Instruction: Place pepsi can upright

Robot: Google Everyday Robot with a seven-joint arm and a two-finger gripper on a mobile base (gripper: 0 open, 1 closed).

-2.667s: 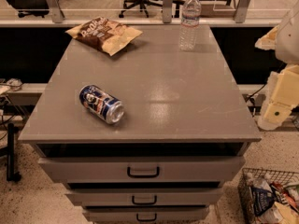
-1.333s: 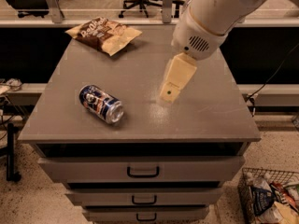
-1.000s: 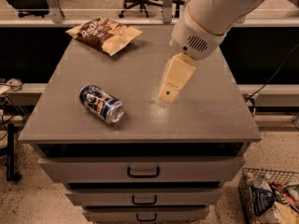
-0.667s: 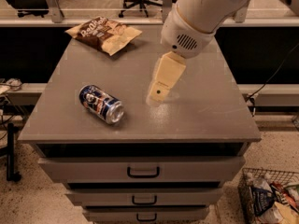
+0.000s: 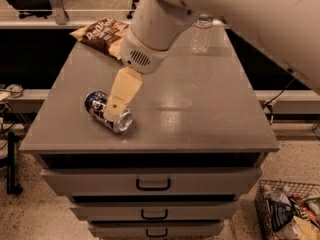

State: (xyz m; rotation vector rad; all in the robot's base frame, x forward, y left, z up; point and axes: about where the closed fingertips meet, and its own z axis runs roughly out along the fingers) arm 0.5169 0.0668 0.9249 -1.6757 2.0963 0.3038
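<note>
The pepsi can [image 5: 97, 104], dark blue with silver ends, lies on its side near the front left of the grey cabinet top [image 5: 200, 114]. My gripper [image 5: 113, 111] reaches down from the white arm [image 5: 155, 29] and its cream fingers [image 5: 122, 89] hang over the middle of the can, covering part of it. The silver end of the can [image 5: 123, 122] points toward the front edge.
A brown-and-cream chip bag [image 5: 102, 34] lies at the back left of the top. A clear water bottle [image 5: 201, 34] stands at the back right. Drawers [image 5: 152, 184] face front. A wire basket [image 5: 290, 211] with items sits on the floor at lower right.
The arm has swung in from the right and moved left and down, from mid-table to directly over the can. The view has not changed. The can lies where it was.
</note>
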